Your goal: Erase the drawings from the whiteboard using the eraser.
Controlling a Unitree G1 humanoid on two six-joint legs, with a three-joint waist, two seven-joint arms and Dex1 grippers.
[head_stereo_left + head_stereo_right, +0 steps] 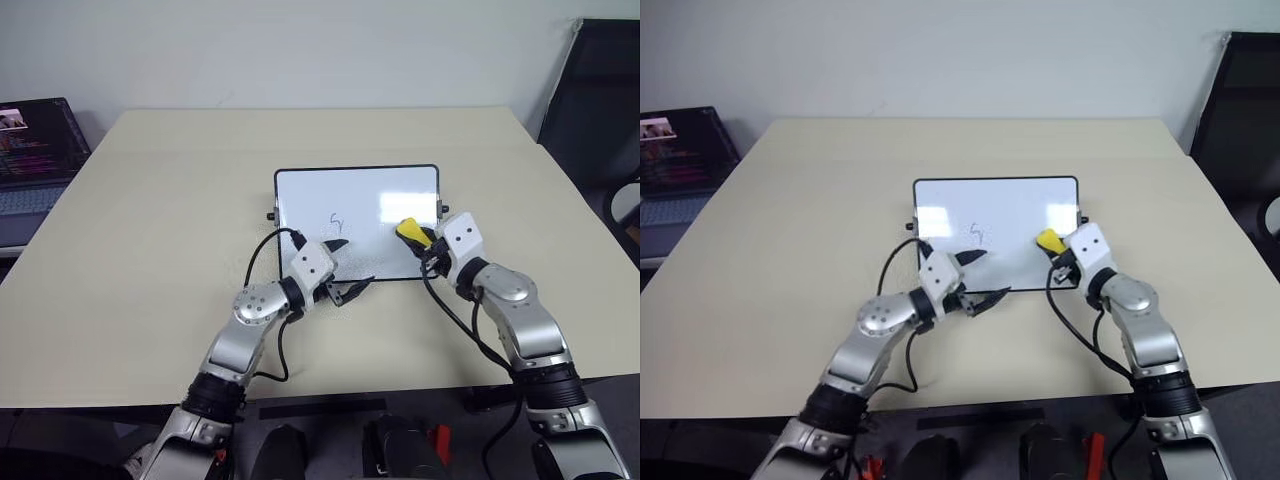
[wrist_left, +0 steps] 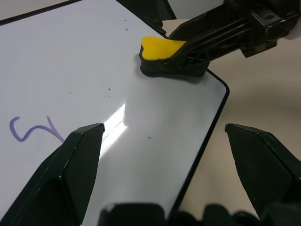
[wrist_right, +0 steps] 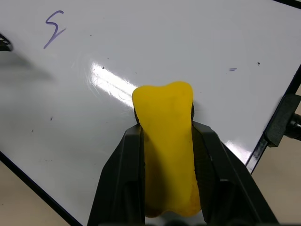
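Observation:
The whiteboard [image 1: 330, 195] lies flat in the middle of the beige table. One squiggly drawing [image 1: 338, 220] remains near its centre, also seen as a purple S-shaped line [image 3: 54, 29]. My right gripper [image 1: 428, 243] is shut on the yellow eraser [image 1: 410, 231], whose black felt base rests on the board's right part near the front corner [image 2: 162, 56]. My left gripper [image 1: 352, 268] stands open over the board's front edge, one finger above the white surface and one beyond the frame, holding nothing.
A dark laptop [image 1: 30, 150] sits on a side surface at the far left. A black chair [image 1: 590, 110] stands at the right beyond the table. Bare beige table [image 1: 150, 240] surrounds the board on all sides.

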